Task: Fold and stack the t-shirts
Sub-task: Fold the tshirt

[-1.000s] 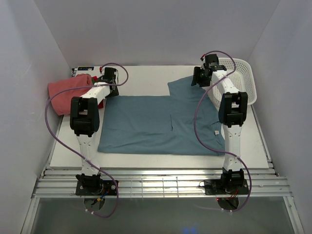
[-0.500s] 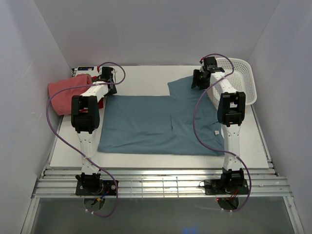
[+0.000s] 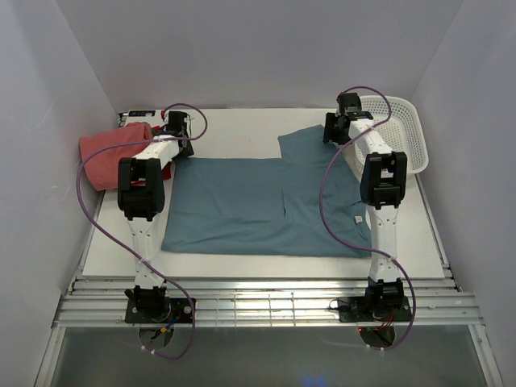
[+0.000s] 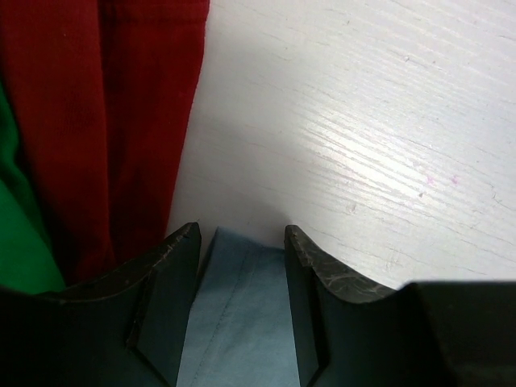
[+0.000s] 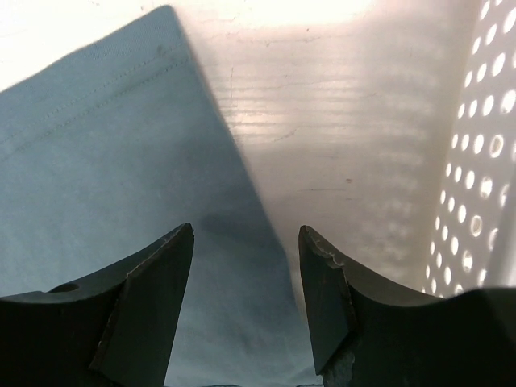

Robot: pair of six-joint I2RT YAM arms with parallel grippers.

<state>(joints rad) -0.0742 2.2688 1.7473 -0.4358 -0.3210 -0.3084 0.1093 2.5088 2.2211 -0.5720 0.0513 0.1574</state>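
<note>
**A:** Teal shirt [image 3: 242, 205], where does it lie?

**B:** Spread flat over the middle of the surface [image 3: 234, 129], with both arms reaching to its far edge.

**A:** And the left tool [image 4: 242, 238]?

**B:** At the shirt's far left corner. Its fingers stand apart and the tip of the corner lies between them, not pinched.

**A:** Anything close by?

**B:** The red shirt [image 4: 121, 121] is just left of that corner, with the green shirt [image 4: 16, 226] against its other side. From above, the pink shirt [image 3: 109, 153] sits heaped at the surface's left edge.

**A:** The right tool [image 5: 246, 234]?

**B:** Its fingers are wide and hold nothing. It hangs over the shirt's far right part, and the slanting edge of the cloth runs down between the fingers. The left finger is over teal and the right one over bare surface.

**A:** And on its right?

**B:** The basket [image 5: 476, 161], its holed white wall just beside the tool.
</note>
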